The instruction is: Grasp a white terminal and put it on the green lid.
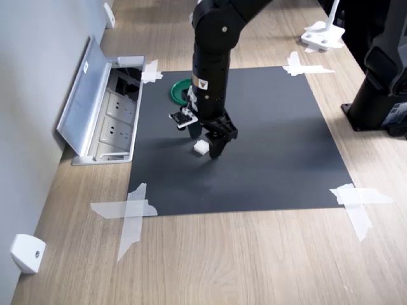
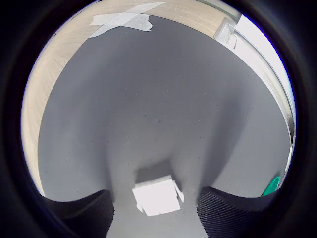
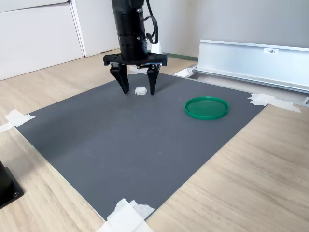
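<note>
White terminal (image 3: pixel 140 91) first: I see it sitting on the dark mat (image 3: pixel 130 140), between the two fingers of my gripper (image 3: pixel 138 90), whose tips are down at the mat's surface. I read the jaws as spread, one finger on each side of the block with a gap to both, so nothing is pinched. The wrist view shows the same: the terminal (image 2: pixel 156 195) lies on the grey mat between the two ribbed pads (image 2: pixel 228 213), touching neither.

Reading the second exterior view from left to right, a tape cross (image 3: pixel 14 118) holds the mat's corner at 9 o'clock, then comes the gripper over the terminal at about 11 o'clock, and then the green lid (image 3: pixel 207 107) at about 2 o'clock, flat on the mat and well apart from the terminal. Past it, a raised metal flap (image 3: pixel 251 58) stands at the far right.

In the first exterior view the open socket box (image 1: pixel 111 121) sits at 9 o'clock off the mat's edge, the terminal (image 1: pixel 201 147) lies near the centre beside the finger (image 1: pixel 217 143), and the lid (image 1: pixel 180 89) peeks out from behind the arm at 12 o'clock.
</note>
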Controlling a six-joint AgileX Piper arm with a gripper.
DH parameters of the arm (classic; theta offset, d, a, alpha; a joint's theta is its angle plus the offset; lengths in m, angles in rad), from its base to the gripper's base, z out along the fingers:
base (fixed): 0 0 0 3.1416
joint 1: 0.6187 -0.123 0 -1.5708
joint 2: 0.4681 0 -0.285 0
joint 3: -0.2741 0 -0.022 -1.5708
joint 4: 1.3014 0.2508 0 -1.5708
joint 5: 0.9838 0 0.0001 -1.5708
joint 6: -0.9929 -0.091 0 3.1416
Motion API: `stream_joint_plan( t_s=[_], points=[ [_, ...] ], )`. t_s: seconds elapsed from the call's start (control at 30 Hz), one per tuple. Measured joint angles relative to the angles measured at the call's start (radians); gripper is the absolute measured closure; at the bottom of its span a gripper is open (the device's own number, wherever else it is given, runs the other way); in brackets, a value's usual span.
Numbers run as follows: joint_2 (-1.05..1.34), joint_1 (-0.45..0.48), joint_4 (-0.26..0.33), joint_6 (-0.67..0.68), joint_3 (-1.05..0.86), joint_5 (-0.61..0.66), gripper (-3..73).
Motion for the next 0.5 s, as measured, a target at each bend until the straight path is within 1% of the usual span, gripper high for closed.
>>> stream_joint_plan(
  t_s=[0.13,0.23,0.3,0.43,0.5],
  points=[
    [-0.002,0.000,0.010,-0.006,0.000,-0.012,-0.2],
    [-0.002,0.000,0.012,-0.006,0.000,-0.018,5.9],
    [-0.002,0.000,0.012,-0.006,0.000,-0.024,12.1],
    [-0.007,0.000,0.017,-0.009,0.001,-0.025,30.4],
    [-0.008,0.000,0.017,-0.009,0.003,-0.025,36.8]
  ],
)
